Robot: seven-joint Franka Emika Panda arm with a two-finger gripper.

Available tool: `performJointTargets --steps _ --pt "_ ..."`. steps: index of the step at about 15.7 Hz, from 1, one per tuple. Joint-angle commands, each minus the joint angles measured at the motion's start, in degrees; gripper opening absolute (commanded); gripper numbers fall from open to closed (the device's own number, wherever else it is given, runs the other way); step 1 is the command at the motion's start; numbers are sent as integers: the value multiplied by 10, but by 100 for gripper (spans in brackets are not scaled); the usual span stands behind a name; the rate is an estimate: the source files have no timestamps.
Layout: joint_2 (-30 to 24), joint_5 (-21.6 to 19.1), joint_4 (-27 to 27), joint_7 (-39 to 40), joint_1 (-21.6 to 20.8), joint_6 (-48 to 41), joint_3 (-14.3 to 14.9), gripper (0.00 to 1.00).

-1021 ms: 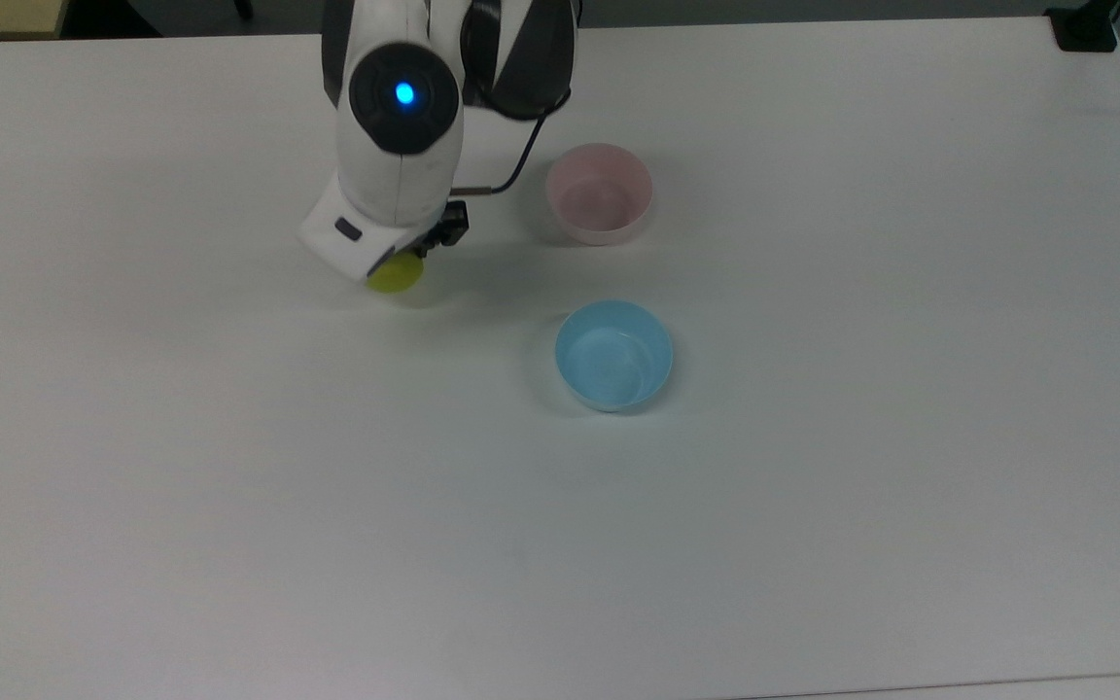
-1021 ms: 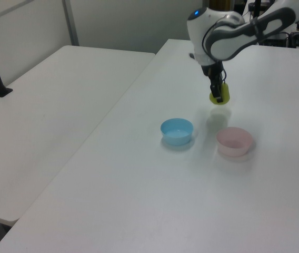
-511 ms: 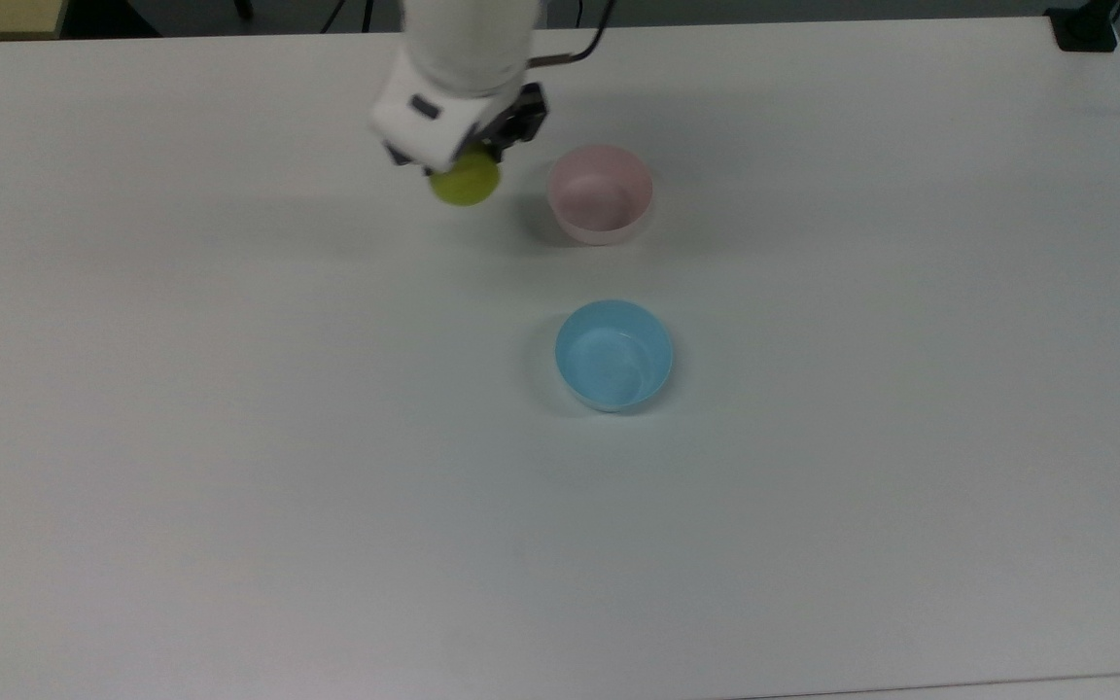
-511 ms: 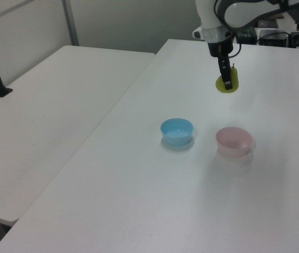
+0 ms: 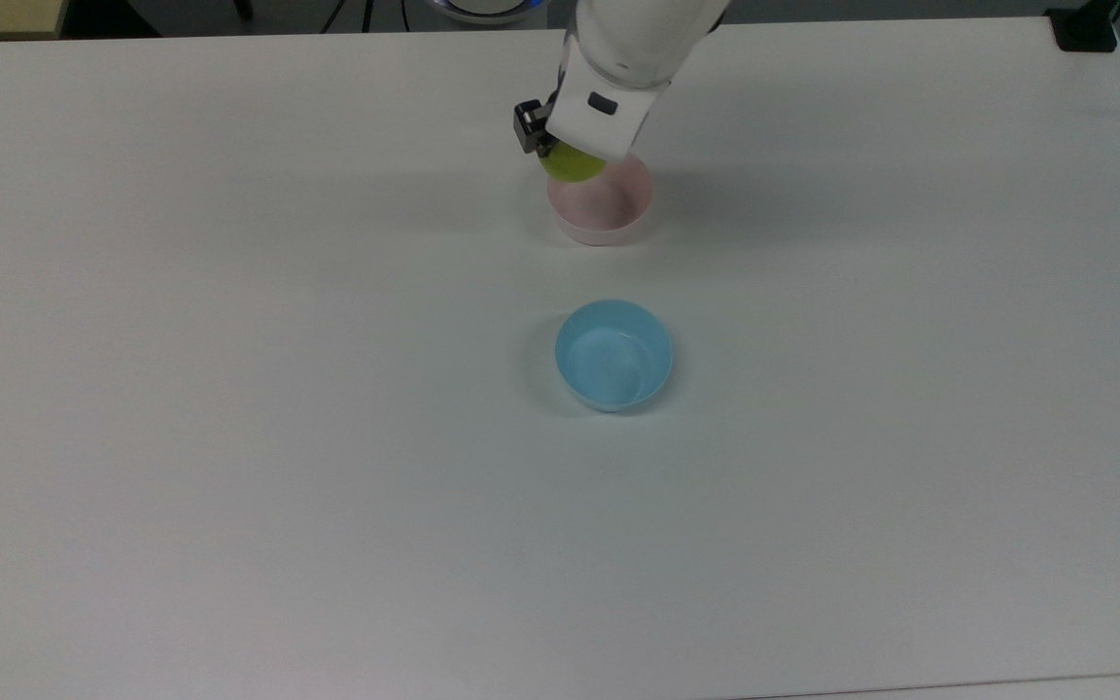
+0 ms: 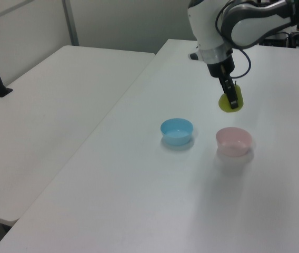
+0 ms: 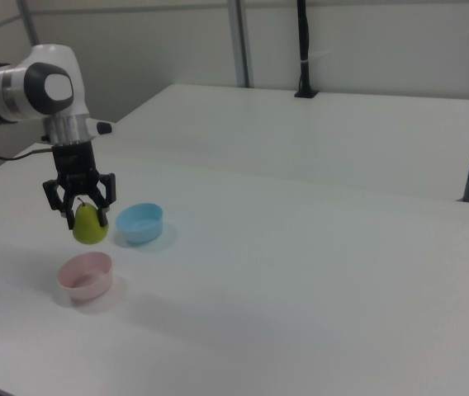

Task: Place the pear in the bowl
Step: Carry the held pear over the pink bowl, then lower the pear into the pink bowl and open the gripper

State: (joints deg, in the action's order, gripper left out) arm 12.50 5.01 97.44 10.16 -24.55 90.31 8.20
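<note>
Two bowls and one pear are counted on the white counter [image 5: 229,437]: the pink bowl [image 5: 601,206] and a blue bowl [image 5: 614,354] at its 6 o'clock in the top view. Both sit well clear of every counter edge, with wide bare surface all round. The pear [image 7: 89,225] is clamped in the closed end effector [image 7: 80,204], held above the pink bowl's 10 o'clock rim, having been carried there from farther toward 9 o'clock half a second earlier.
</note>
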Motion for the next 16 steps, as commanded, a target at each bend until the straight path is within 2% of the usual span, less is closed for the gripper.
performJointTargets --steps 1,4,6,8,9,10,13,16 --pt "23 -9 6 -10 -23 -2 8 36" --pt "59 -7 8 -31 -40 8 -2 40" --pt "75 -7 8 -43 -44 23 -3 51" --pt "79 -5 8 -43 -43 27 -3 57" --pt "79 -4 8 -42 -43 27 -3 68" --pt "79 -3 9 -43 -43 27 -3 100" --pt "76 -3 8 -47 -38 26 -4 100" --pt "57 -4 4 -52 -14 24 -22 100"
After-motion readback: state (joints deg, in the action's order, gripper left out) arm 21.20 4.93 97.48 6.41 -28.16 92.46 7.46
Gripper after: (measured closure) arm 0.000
